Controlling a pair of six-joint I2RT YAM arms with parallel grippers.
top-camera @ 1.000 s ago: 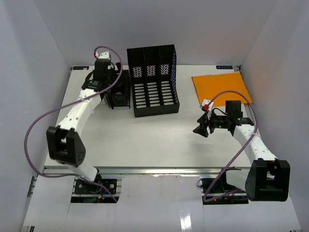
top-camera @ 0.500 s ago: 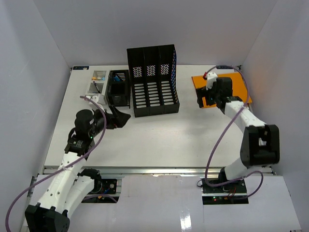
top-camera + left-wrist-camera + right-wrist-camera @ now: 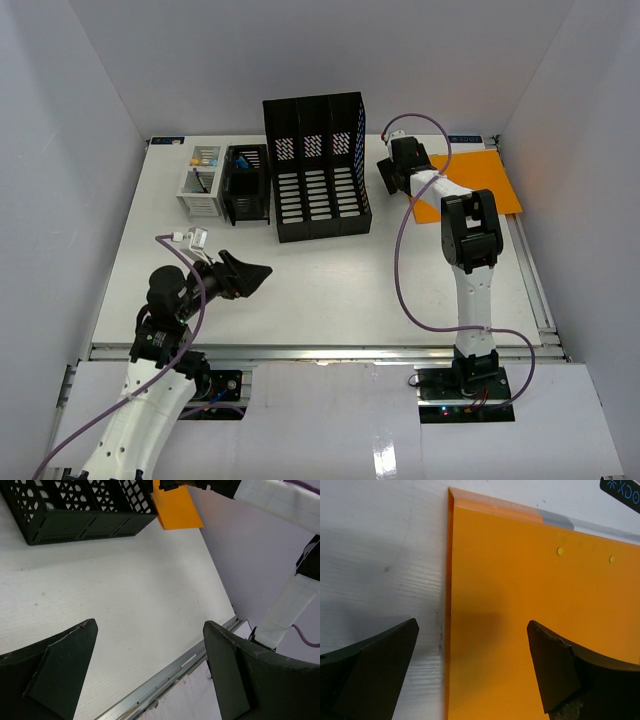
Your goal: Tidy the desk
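Tabletop (image 3: 320, 270) is enclosed by pale grey walls; an orange folder (image 3: 490, 175) is laid at its far right, the right jaws spread over one edge; the left jaws are held spread over its near left

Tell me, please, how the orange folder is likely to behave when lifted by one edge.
The orange folder looks thin and lies flat on the desk, so it will probably flex and droop. Its smooth face may slip in a pinch. It seems light, so a push should slide it.
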